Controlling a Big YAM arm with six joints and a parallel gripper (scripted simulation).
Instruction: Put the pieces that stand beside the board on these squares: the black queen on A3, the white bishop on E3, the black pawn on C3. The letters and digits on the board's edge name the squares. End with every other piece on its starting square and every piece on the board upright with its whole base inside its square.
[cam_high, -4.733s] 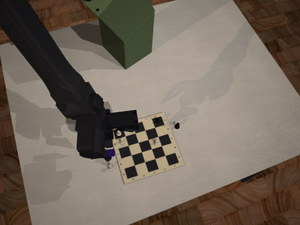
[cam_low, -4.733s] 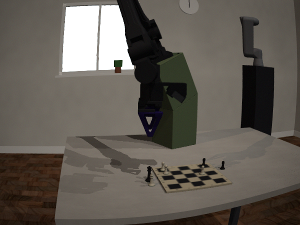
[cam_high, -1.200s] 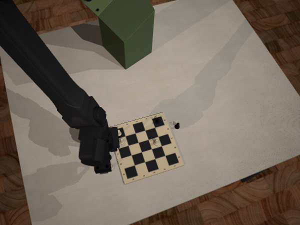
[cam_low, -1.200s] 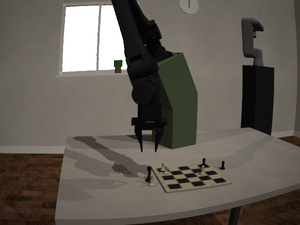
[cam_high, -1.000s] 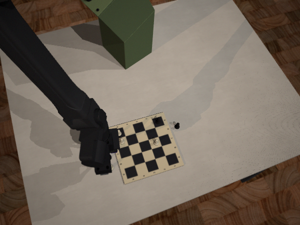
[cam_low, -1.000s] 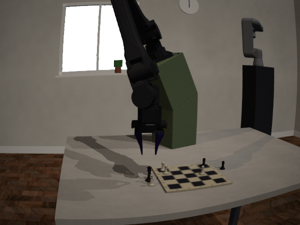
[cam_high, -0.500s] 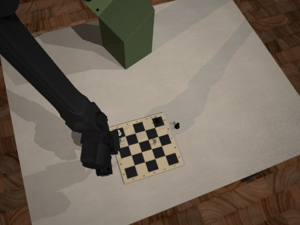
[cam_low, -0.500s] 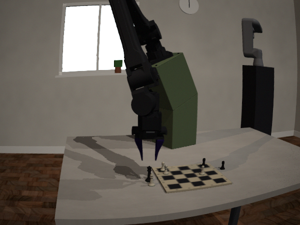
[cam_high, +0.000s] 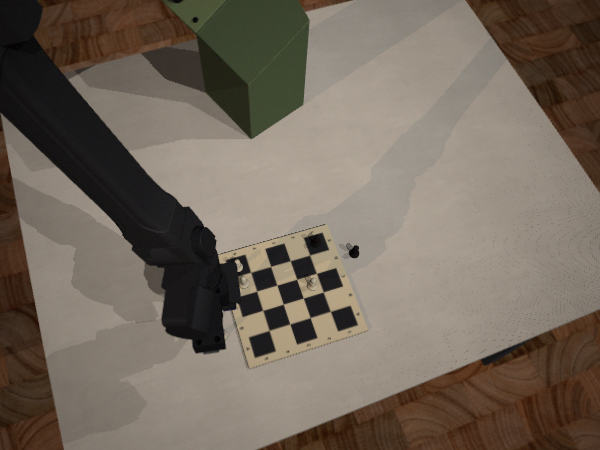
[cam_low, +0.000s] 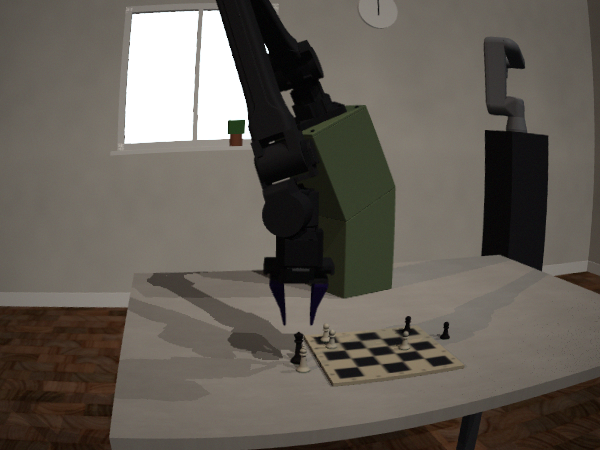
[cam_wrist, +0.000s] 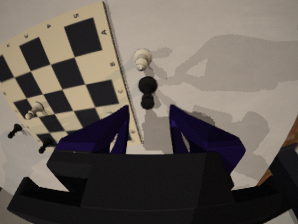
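Note:
The small chessboard (cam_high: 292, 292) lies on the grey table and also shows in the side view (cam_low: 382, 352). The black queen (cam_low: 298, 346) and the white bishop (cam_low: 303, 361) stand upright just off the board's left edge. In the wrist view the queen (cam_wrist: 148, 91) and bishop (cam_wrist: 143, 59) stand side by side beside the board (cam_wrist: 63, 76). My gripper (cam_low: 297, 322) is open and empty, and hangs a short way above the queen; its fingers frame her from above. The black pawn (cam_high: 354, 251) stands off the board's far right side. My arm hides the queen and bishop in the overhead view.
On the board stand two white pieces (cam_low: 328, 336) near the left corner, a white pawn (cam_high: 312, 283) and a black piece (cam_high: 314, 241). A tall green box (cam_high: 255, 60) stands behind. A grey machine on a black pedestal (cam_low: 512, 195) stands far right.

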